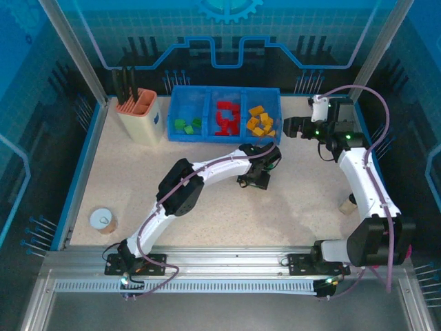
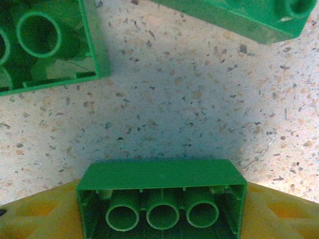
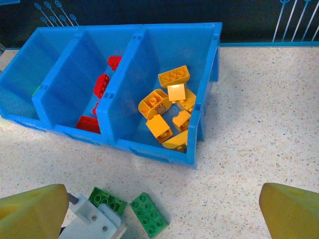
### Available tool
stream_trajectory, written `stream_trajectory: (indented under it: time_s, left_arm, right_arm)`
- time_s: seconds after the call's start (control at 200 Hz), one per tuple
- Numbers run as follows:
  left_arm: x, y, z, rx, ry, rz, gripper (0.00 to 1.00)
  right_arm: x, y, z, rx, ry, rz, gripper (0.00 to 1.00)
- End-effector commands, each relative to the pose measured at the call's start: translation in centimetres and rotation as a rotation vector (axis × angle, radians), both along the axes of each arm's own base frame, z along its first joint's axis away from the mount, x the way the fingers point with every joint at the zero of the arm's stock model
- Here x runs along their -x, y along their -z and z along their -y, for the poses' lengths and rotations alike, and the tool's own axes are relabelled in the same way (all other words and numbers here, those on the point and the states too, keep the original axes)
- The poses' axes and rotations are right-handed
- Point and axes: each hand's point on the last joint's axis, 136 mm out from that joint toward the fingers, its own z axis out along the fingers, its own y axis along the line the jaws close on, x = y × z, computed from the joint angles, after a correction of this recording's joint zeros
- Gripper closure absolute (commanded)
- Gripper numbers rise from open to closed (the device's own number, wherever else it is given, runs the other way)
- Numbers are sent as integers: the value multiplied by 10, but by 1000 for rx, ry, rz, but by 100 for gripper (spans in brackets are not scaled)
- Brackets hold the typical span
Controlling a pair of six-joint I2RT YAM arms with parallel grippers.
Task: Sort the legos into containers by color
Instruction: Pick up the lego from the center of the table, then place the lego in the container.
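Left claw (image 2: 162, 221): half closed, yellow pads (image 2: 40, 214) against both short ends of green lego (image 2: 159, 177), long axis running pad to pad. Low over counter (image 2: 174, 109), just before blue tray (image 1: 224, 90). Green compartment (image 1: 180, 103) ahead, leftward. Right claw (image 3: 159, 209) wide open, empty, near tray's right end.

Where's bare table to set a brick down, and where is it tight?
Widest bare patch: the table between the beige holder, the small cup and the left arm. Also open between the two arms. Crowded: before the blue tray, where the left tool sits over loose green bricks, and by the right tool at the tray's right end.
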Motion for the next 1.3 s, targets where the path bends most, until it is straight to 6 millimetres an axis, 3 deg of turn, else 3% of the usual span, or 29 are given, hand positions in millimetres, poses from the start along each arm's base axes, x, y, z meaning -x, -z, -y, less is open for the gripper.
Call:
stream_trajectory:
  time_s: [0.0, 0.14, 0.33, 0.585, 0.706, 0.916, 1.171, 1.296]
  left_arm:
    - [3, -16, -21, -28, -16, 8, 36]
    - [-11, -70, -48, 1, -45, 100, 36]
    - [-44, -134, -104, 17, -137, 222, 36]
    - [-127, -173, -203, 7, -349, 431, 35]
    - [-165, -171, -236, 6, -445, 494, 35]
    - [-220, -143, -265, 5, -554, 523, 35]
    - [-273, -103, -289, -14, -643, 523, 34]
    - [-290, -97, -291, 12, -667, 542, 32]
  right_arm:
    - [-4, 6, 7, -7, 23, -11, 1]
    - [-5, 15, 10, -8, 35, -29, 0]
    - [-8, 30, 7, -18, 26, -79, 0]
    - [-17, 42, 5, -21, 18, -120, 0]
    - [-19, 51, 2, -23, 10, -141, 0]
    - [-23, 58, -7, -12, -12, -164, 0]
    - [-23, 59, -20, 9, -49, -177, 0]
    - [-22, 62, -25, 17, -60, -187, 0]
